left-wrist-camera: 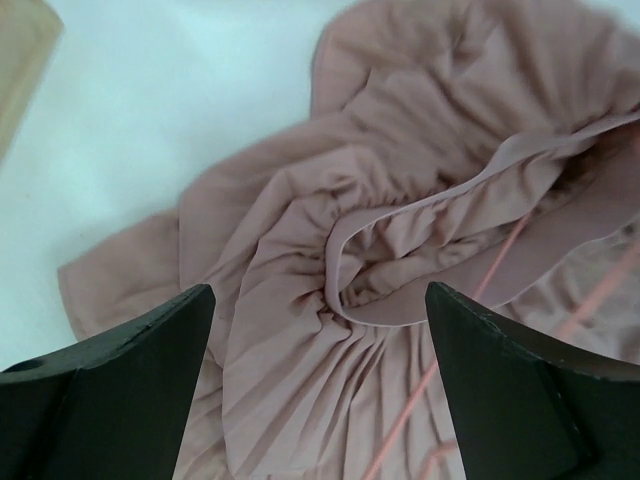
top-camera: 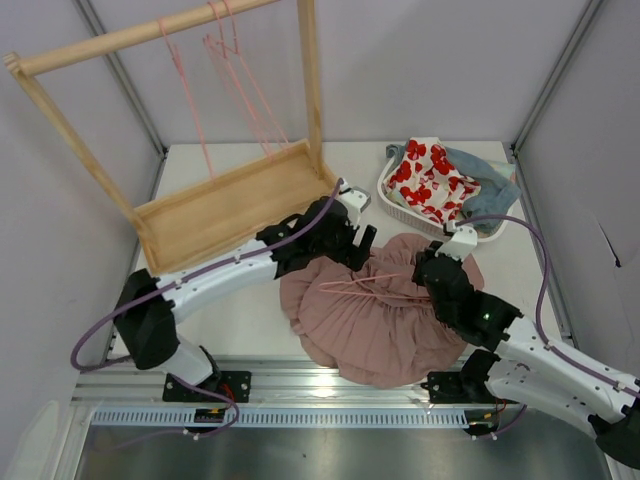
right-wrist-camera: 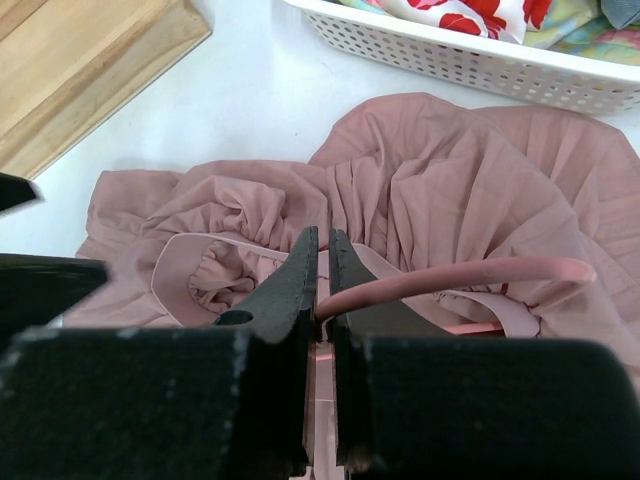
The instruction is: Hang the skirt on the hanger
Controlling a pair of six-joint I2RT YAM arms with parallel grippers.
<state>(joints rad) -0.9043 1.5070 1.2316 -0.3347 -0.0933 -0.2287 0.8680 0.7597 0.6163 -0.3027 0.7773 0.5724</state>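
- Skirt (top-camera: 380,330) sits bunched on the table (top-camera: 240,310) between both arms in the top view, with the hanger (top-camera: 365,288) lying across it. The left gripper (top-camera: 358,240) is over its upper-left part and the right gripper (top-camera: 432,272) on its right side.
- Left wrist: jaws spread wide and empty, hanging over the gathered waistband (left-wrist-camera: 400,318). My worry is it closes on loose pleats instead of the band, so the waist never opens up for the hanger.
- Right wrist: fingers pressed together, pinching the hanger's thin wire. It's skinny and round, so fabric dragging on it could twist it or pull it out.
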